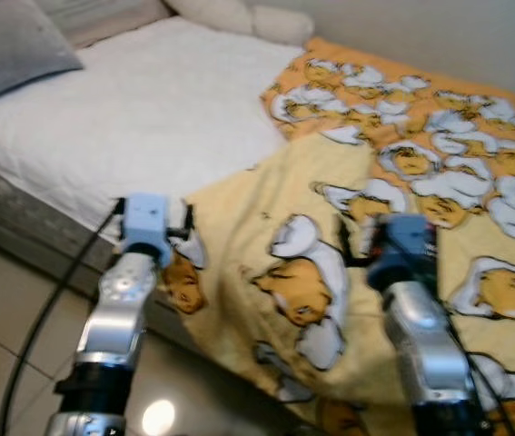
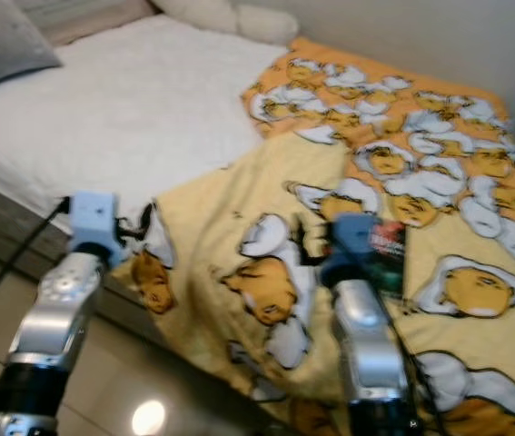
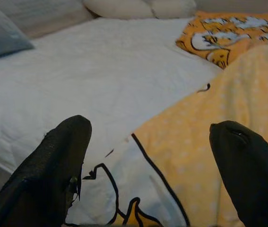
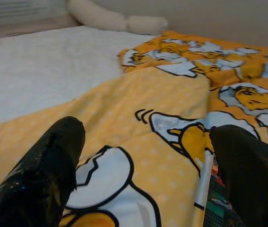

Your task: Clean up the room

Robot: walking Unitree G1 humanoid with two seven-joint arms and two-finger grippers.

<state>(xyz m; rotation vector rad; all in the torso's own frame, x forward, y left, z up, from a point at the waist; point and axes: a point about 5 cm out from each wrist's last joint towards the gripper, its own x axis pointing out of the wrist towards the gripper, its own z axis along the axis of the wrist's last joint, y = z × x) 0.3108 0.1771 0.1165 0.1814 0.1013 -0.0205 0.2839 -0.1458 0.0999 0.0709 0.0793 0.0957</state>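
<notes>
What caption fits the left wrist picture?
Left gripper, fingers open, over the corner of the yellow cartoon-print blanket on the white quilted bed.

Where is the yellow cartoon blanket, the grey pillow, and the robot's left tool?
yellow cartoon blanket (image 1: 330, 182), left eye view, on its folded-over pale part.
grey pillow (image 1: 7, 45), left eye view, on its middle.
left tool (image 3: 148, 161), left wrist view, midway between its two black fingertips.
</notes>
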